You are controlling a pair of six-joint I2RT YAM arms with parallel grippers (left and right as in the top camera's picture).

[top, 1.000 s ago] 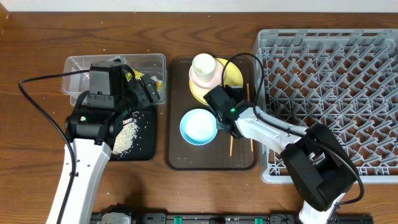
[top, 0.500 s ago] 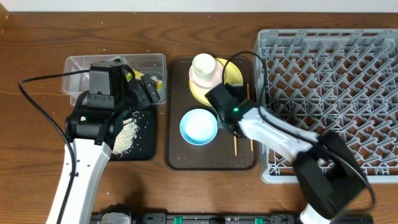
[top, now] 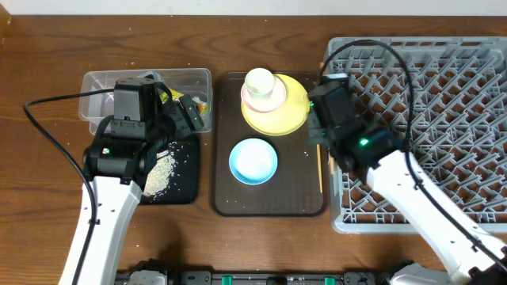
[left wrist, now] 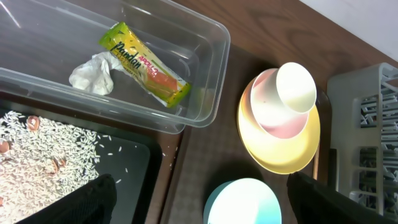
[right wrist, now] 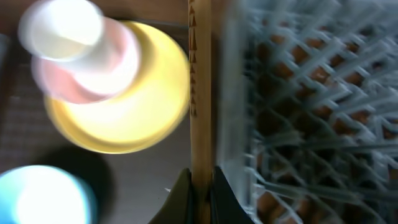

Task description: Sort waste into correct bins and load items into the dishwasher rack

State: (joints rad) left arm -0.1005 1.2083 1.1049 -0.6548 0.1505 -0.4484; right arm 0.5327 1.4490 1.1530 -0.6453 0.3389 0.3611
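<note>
Fingers (right wrist: 179, 198) of your right end effector (right wrist: 200, 190) are pressed onto one chopstick (right wrist: 200, 93). It runs forward along the left wall of the dishwasher rack (right wrist: 298, 124), just beside the yellow plate (right wrist: 124, 118), though this view is blurred. The pink bowl (left wrist: 268, 107) sits on that plate with the white cup (left wrist: 296, 87) in it. The light blue bowl (left wrist: 244, 202) rests apart from them on the brown tray (top: 269, 202). Your left end effector (left wrist: 199, 186) hangs with its fingers spread wide, holding nothing, over the left of the worktop (top: 47, 47). In the clear tub (left wrist: 211, 81) the snack wrapper (left wrist: 144, 64) and the tissue (left wrist: 93, 73) lie touching. Rice grains (left wrist: 50, 149) are scattered across the black tray (left wrist: 130, 168).
</note>
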